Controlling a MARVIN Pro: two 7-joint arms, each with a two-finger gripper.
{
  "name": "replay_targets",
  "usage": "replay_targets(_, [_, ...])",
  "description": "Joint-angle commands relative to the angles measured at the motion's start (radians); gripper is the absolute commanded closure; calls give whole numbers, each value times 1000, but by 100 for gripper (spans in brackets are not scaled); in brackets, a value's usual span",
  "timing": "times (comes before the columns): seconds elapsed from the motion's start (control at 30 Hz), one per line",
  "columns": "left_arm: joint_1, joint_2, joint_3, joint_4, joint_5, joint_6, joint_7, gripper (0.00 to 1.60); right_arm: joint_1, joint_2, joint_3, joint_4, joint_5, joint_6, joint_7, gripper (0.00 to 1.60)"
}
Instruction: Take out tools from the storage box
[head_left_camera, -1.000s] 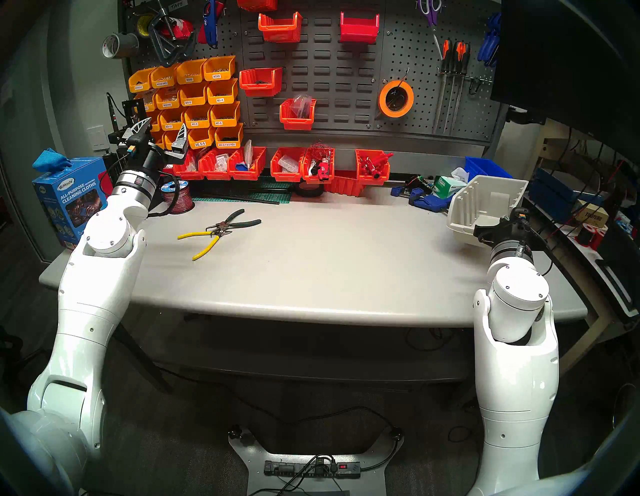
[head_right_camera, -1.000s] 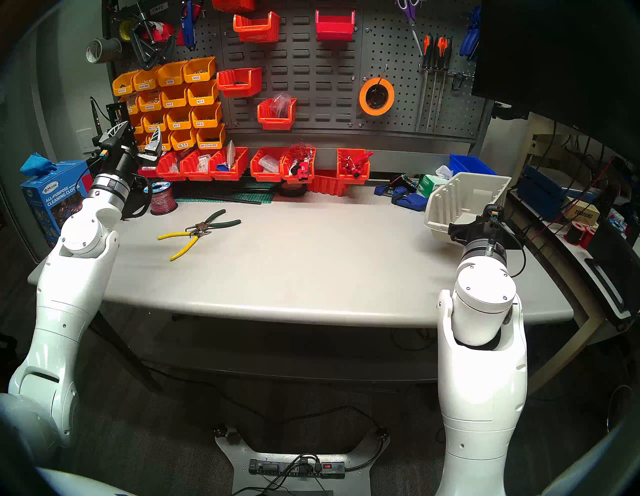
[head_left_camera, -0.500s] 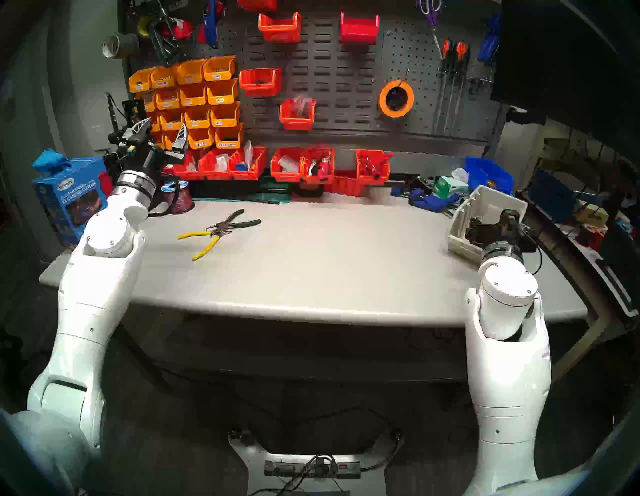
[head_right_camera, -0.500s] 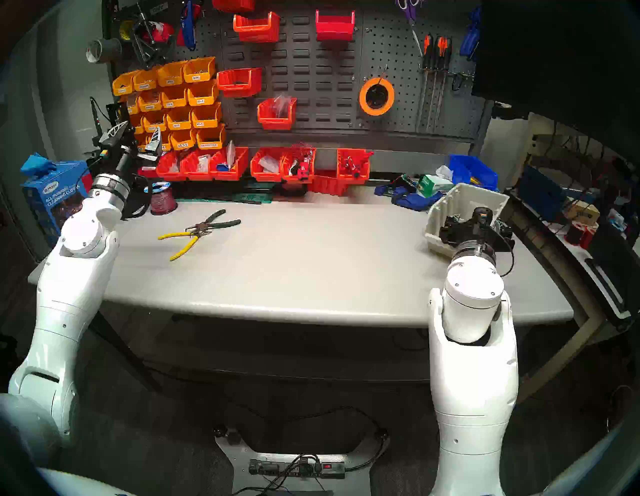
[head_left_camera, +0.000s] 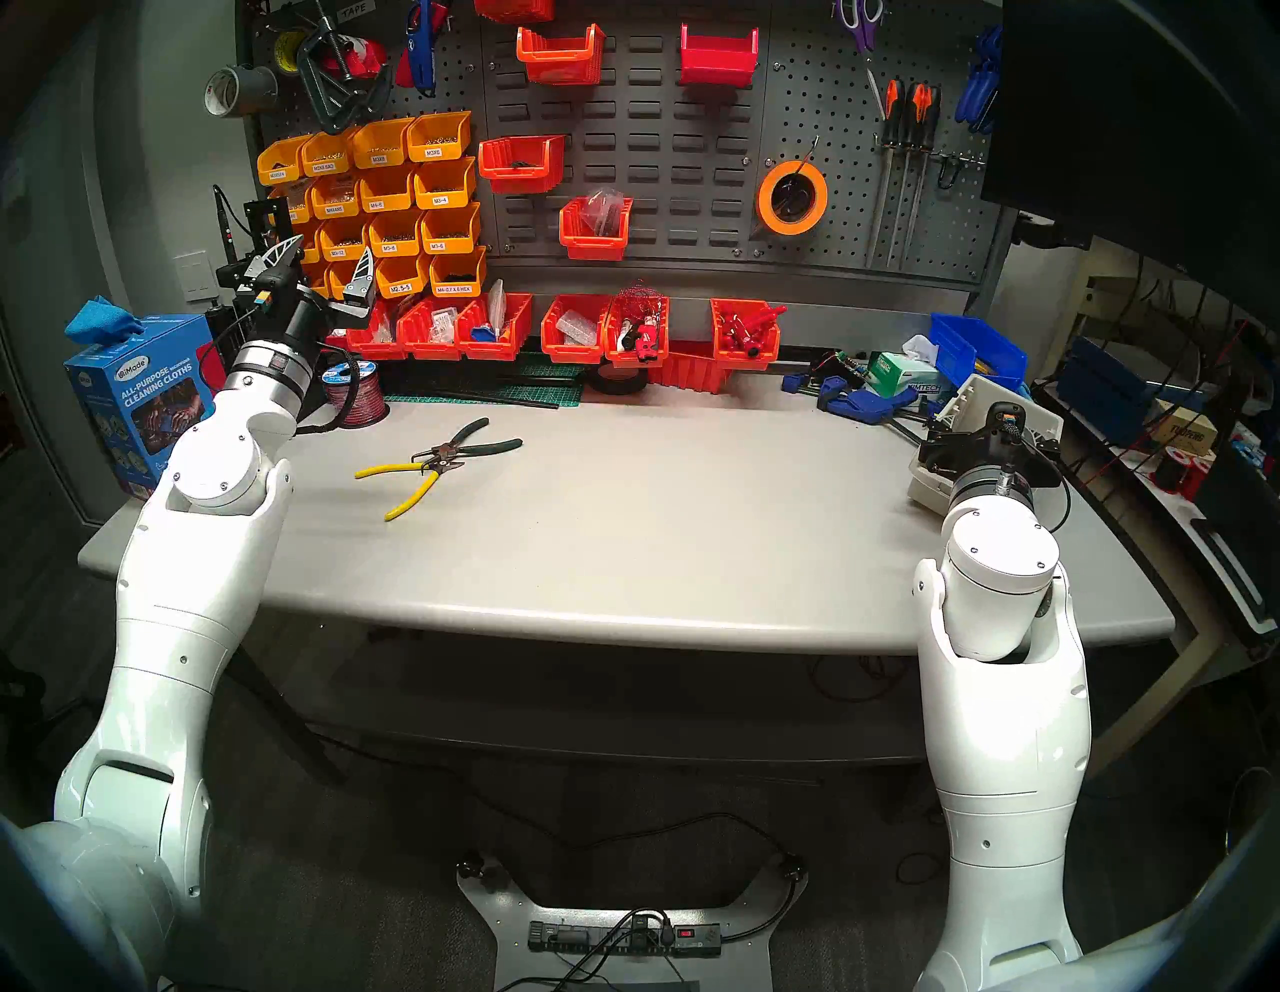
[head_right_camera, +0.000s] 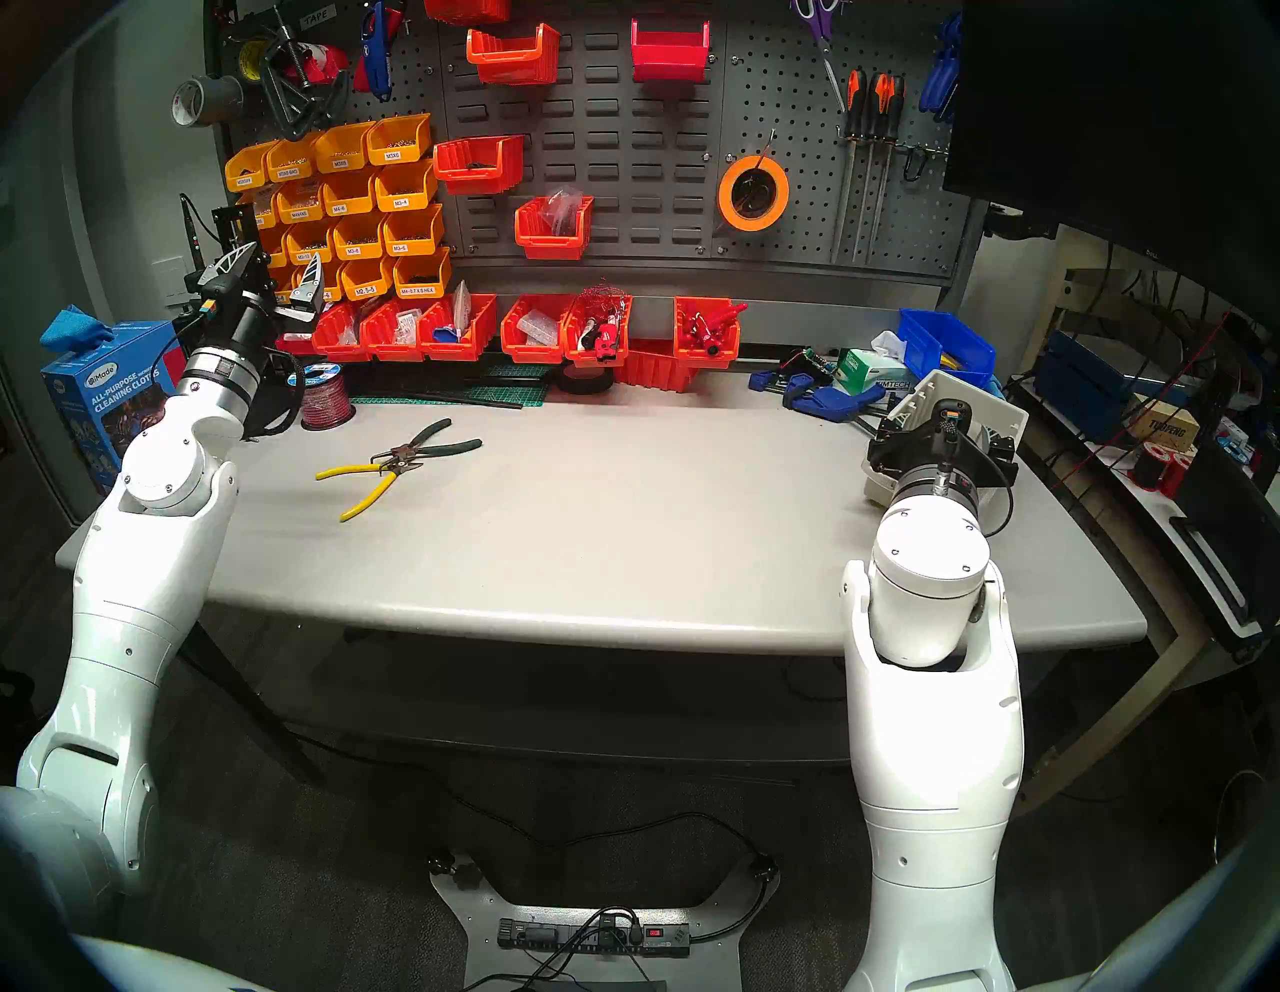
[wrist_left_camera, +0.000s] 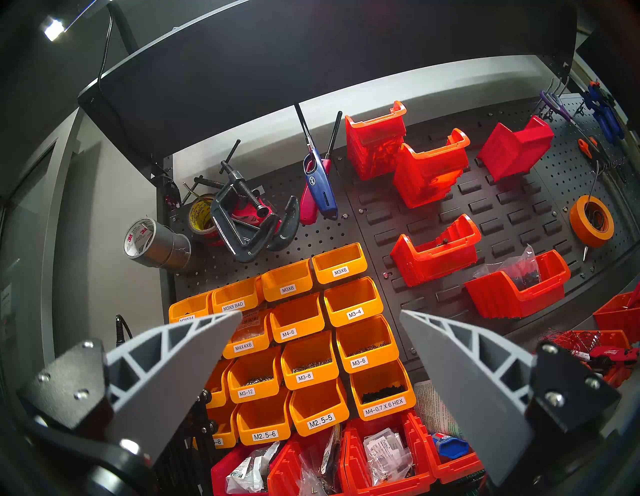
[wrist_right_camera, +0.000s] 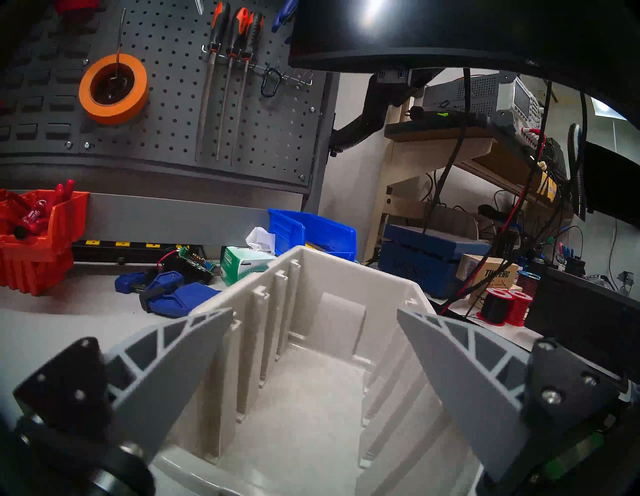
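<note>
A second ago the box sat tipped up toward the head camera. Now the box (head_left_camera: 976, 391) is lower and farther right, near the worktop's (head_left_camera: 658, 526) right edge, mostly hidden behind the right wrist. In the wrist view the right claw (wrist_right_camera: 314, 311) is spread wide at the box's low front. Nothing is clamped between its fingers, and the box floor (wrist_right_camera: 311, 398) is bare. Whether either finger touches the plastic I cannot tell.

Both tools are already out. The yellow pliers (head_left_camera: 413, 494) and green pliers (head_left_camera: 488, 448) lie crossed at their heads on the left of the worktop, well apart from the box, exactly where they were a second ago. To my eye the job is done apart from the right arm backing away.

The left claw (head_left_camera: 332, 248) is unchanged: raised, wide open, empty, and pointing at the yellow bins (wrist_left_camera: 311, 346).

Around the box are blue clamps (head_left_camera: 855, 402), a tissue carton (head_left_camera: 900, 370) and a blue bin (head_left_camera: 976, 346), all close behind and to its left. The worktop edge lies just to its right. A careless pull-back could catch the front lip and drag the box toward that edge. The middle of the worktop is free of obstacles.
</note>
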Motion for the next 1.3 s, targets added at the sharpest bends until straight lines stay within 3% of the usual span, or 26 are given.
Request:
replay_targets(0.0, [-14,1,-1,-7,1,-4,1,0,50,25,-29,3,-30,-25,-4,0])
replay_targets(0.73, [-14,2,-1,-8,1,-4,1,0,171,101,-127,51,-97,-80,21,0])
replay_targets(1.27, [-13,2,-1,-8,1,-3,1,0,325,124,-216,92,-72,-144,152,0])
